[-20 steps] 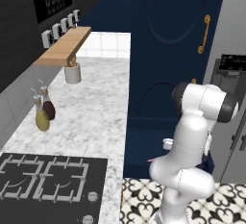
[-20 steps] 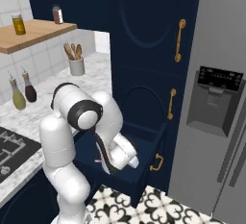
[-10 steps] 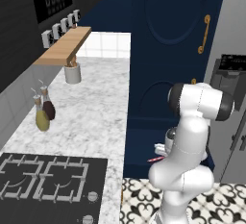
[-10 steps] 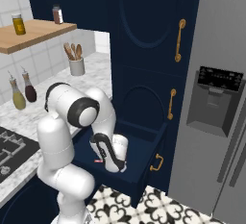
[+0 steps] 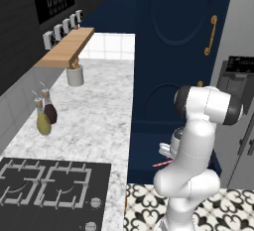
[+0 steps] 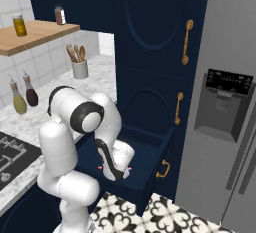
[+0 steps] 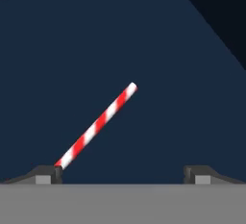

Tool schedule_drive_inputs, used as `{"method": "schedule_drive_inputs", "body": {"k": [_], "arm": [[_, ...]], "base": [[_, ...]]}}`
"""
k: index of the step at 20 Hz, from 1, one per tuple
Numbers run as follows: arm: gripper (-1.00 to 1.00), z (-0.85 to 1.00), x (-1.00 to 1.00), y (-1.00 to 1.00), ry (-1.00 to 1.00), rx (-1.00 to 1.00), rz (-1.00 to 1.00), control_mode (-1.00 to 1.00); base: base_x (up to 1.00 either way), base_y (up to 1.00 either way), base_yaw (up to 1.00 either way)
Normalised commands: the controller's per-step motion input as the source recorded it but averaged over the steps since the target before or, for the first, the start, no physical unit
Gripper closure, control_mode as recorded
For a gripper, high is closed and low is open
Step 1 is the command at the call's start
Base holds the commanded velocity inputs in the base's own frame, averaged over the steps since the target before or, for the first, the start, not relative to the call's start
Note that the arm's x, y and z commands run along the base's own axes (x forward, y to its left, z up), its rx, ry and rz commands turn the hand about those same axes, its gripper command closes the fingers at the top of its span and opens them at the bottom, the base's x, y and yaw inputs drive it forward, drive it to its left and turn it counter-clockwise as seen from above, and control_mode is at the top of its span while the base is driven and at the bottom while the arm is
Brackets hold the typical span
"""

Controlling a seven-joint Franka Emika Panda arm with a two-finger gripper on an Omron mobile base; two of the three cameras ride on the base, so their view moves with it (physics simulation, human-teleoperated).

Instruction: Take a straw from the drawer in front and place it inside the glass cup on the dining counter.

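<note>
Jaws spread wide over open navy-blue drawer; thin red-and-white striped straw lying inside, lower end touching one fingertip.

Base views flank arm, share drawer; hand view close.

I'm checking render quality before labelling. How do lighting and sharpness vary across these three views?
Left base view: soft, slightly blurred, faint shadows under the bottles; the straw is a thin smear. Right base view: even light, no glare on the drawer. Hand view: dim navy drawer floor, a darker corner at upper right; the straw's edges are soft, and the gripper fingertips are wide apart.
</note>
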Motion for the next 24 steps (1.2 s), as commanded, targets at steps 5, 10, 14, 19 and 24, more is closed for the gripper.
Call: {"method": "schedule_drive_inputs", "body": {"k": [5,10,14,19,24], "arm": [[-1.00,0.13,0.69,-0.04,0.20,0.02,-0.13,-1.00],[-1.00,0.39,0.84,-0.05,0.19,0.00,-0.15,-1.00],[-1.00,0.89,0.63,-0.24,0.16,0.00,-0.14,-1.00],[-1.00,1.00,0.52,-0.33,0.25,0.06,-0.14,-1.00],[-1.00,0.95,0.46,-0.16,0.33,0.13,-0.06,-1.00]], "base": [[0.00,0.00,0.00],[0.00,0.00,0.00],[0.00,0.00,0.00],[0.00,0.00,0.00],[0.00,0.00,0.00]]}}
